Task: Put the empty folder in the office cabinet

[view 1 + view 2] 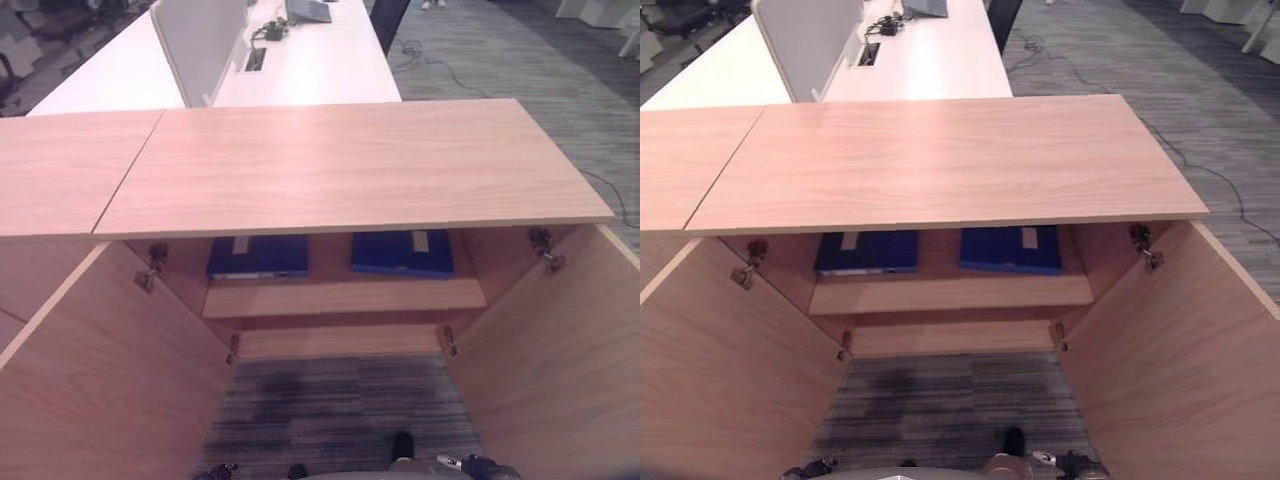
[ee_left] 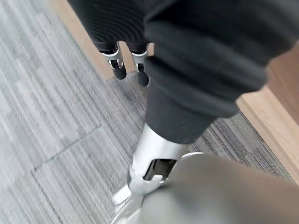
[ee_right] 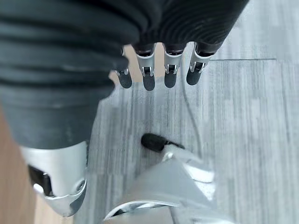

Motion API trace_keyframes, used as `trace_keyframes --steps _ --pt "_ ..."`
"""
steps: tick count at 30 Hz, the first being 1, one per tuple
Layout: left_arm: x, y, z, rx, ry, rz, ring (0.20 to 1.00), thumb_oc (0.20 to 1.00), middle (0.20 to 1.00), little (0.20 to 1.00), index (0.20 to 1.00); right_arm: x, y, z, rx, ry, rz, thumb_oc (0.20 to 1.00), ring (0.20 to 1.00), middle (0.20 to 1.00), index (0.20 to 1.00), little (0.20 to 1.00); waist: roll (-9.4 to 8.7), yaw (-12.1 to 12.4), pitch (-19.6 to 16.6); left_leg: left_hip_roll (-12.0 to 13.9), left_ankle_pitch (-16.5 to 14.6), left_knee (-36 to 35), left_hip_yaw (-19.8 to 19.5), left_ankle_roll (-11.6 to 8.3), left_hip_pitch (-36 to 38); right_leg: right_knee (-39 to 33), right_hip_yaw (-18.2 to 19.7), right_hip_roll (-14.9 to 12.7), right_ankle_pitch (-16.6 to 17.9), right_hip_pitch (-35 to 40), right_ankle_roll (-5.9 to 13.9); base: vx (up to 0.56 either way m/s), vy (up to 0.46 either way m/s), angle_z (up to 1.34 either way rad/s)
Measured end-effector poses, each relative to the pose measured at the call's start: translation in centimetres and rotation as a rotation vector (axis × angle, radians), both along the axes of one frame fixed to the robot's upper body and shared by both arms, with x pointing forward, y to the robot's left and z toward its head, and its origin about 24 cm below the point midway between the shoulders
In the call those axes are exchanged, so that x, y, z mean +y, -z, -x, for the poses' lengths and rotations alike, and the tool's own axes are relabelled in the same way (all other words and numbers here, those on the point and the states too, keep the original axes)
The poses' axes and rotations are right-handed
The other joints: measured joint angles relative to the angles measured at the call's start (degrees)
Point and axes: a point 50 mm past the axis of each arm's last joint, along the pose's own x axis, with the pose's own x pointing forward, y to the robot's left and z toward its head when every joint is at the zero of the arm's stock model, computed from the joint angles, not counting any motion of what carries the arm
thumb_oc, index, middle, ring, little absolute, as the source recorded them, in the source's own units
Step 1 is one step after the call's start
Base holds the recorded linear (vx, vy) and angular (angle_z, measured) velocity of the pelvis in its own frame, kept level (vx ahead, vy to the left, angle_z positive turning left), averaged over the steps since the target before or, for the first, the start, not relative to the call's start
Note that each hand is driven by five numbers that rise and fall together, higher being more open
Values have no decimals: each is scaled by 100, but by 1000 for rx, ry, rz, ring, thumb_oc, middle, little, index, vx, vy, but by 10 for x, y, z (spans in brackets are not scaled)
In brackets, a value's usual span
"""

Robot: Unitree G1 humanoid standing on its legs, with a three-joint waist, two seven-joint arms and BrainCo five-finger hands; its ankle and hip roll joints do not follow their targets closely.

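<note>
Carpet [image 1: 340,410] nearest, cabinet [image 1: 340,170] doors swung wide.
Two blue folders [image 1: 258,256] [image 1: 402,253] are seen at 12 o'clock inside; left hand [image 2: 128,65] and right hand [image 3: 159,70] hang relaxed, empty.

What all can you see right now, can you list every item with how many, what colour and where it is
Cabinet: one, light wood, in front of the robot, both doors swung open.
Folders: two, blue, lying flat side by side on the shelf inside the cabinet.
Shelf: one, light wood, inside the cabinet under the folders.
Desk: one, white, behind the cabinet, with a grey divider panel and some dark devices at its far end.
Carpet: grey striped, on the floor before the cabinet.
Left hand: hanging above the carpet, fingers straight, holding nothing.
Right hand: hanging above the carpet, fingers straight, holding nothing.
</note>
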Motion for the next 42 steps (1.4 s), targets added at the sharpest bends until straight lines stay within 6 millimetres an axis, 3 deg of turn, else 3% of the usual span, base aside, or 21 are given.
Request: trace_keyframes --steps 3,5,9,10,11,13,14,15,16,18,20,21,22,26,27,32,34,35,39,42 --pt "-1 2 6 24 -16 -3 1000 1000 1000 1000 1000 -6 0 6 10 72 9 1000 1000 1000 1000 1000 -4 -11 25 -35 -46 -106 286 74 220 189 173 -40 35 -63 12 -116 157 -54" --pt "2 2 11 35 -19 -10 1000 1000 1000 1000 1000 -6 1 19 36 95 6 1000 1000 1000 1000 1000 -85 -134 19 -166 -76 -287 453 150 380 222 169 -141 -38 -134 148 -132 193 -46" --pt "5 4 24 80 -55 -18 1000 1000 1000 1000 1000 -8 3 41 77 172 5 1000 1000 1000 1000 1000 -170 -152 117 -182 -25 -322 816 182 601 233 137 -167 -86 -218 377 -106 94 -49" --pt "6 4 26 87 -57 -23 1000 1000 1000 1000 1000 -7 4 48 88 186 4 1000 1000 1000 1000 1000 -206 -170 120 -188 -12 -298 887 163 598 270 132 -162 99 -250 373 -145 65 -53" --pt "8 4 26 94 -61 -28 1000 1000 1000 1000 1000 -7 4 56 108 196 8 1000 1000 1000 1000 1000 -241 -199 156 -196 -20 -265 995 141 613 280 124 -130 355 -276 243 -99 48 -59" --pt "6 4 24 84 -79 -19 1000 1000 1000 1000 1000 -9 3 43 72 243 13 1000 1000 1000 1000 1000 -141 -195 303 5 -64 -164 1308 151 516 160 -232 76 1029 -487 86 -111 12 -73" --pt "7 4 23 86 -88 -24 1000 1000 1000 1000 1000 -10 2 36 51 259 10 1000 1000 1000 1000 1000 -67 -282 400 126 -89 -194 1435 206 491 184 -459 69 986 -519 340 -81 8 -36" --pt "7 3 21 83 -78 -27 1000 1000 1000 1000 1000 -11 2 41 58 281 11 1000 1000 1000 1000 1000 -35 -292 393 177 -3 -238 1475 221 516 398 -558 49 719 -512 339 -59 1 -19" --pt "4 4 20 74 -71 -20 1000 1000 1000 1000 1000 -14 2 46 77 313 17 1000 1000 1000 1000 1000 83 -238 375 272 -3 -330 1497 210 585 981 -637 33 290 -625 155 -39 -26 -18" --pt "4 4 19 75 -63 -21 1000 1000 1000 1000 1000 -17 0 45 64 354 19 1000 1000 1000 1000 1000 204 -224 324 446 54 -308 1680 169 596 1967 -424 -161 -225 -690 128 -19 -76 -39" --pt "4 4 24 90 -66 -21 1000 1000 1000 1000 1000 -22 -1 46 62 357 31 1000 1000 1000 1000 1000 282 -211 266 508 83 -297 1736 90 605 2007 -300 -411 -445 -504 257 7 -71 -37" --pt "6 4 27 97 -68 -26 1000 1000 1000 1000 1000 -22 -1 47 64 358 33 1000 1000 1000 1000 1000 198 -170 193 487 34 -299 1734 9 602 1582 -296 -495 -201 -207 298 10 -151 -32" --pt "9 4 28 99 -71 -35 1000 1000 1000 1000 1000 -21 -1 49 71 361 29 1000 1000 1000 1000 1000 93 -148 158 423 50 -299 1765 -93 601 1329 -260 -489 -252 -41 291 20 -224 -34" --pt "-6 7 25 97 -59 -5 1000 1000 1000 1000 1000 -40 -9 36 13 356 79 1000 1000 1000 1000 1000 213 -125 73 529 -1 -249 1934 -145 538 587 -162 -159 -343 86 163 30 -210 -55" --pt "-4 6 27 100 -62 -12 1000 1000 1000 1000 1000 -41 -10 31 -2 353 82 1000 1000 1000 1000 1000 223 -157 60 616 -54 -148 1903 -265 536 529 -27 -2 -336 59 156 38 -346 -88" --pt "11 2 21 80 -58 -57 1000 1000 1000 1000 1000 -42 -9 47 15 407 91 1000 1000 1000 1000 1000 -74 -285 -244 924 -119 14 2147 -364 569 162 218 364 -226 45 23 24 -217 -43" --pt "12 2 19 75 -58 -66 1000 1000 1000 1000 1000 -46 -10 56 26 418 109 1000 1000 1000 1000 1000 -115 -407 -316 1033 -142 29 2233 -389 591 141 275 459 -223 26 -12 103 -183 -15" --pt "13 2 19 78 -62 -72 1000 1000 1000 1000 1000 -48 -11 57 24 428 114 1000 1000 1000 1000 1000 -121 -472 -321 1078 -74 17 2251 -504 611 185 271 494 -236 14 -32 106 -182 -10" --pt "13 1 17 81 -60 -83 1000 1000 1000 1000 1000 -63 -18 53 -9 448 160 1000 1000 1000 1000 1000 -81 -527 -330 1295 -101 191 2359 -429 659 201 484 765 -270 -55 -124 10 -232 -39" --pt "12 2 20 90 -67 -84 1000 1000 1000 1000 1000 -79 -28 35 -95 425 212 1000 1000 1000 1000 1000 57 -583 -317 1596 -187 531 2363 -312 636 299 531 1029 -400 -127 -369 22 -219 -36"
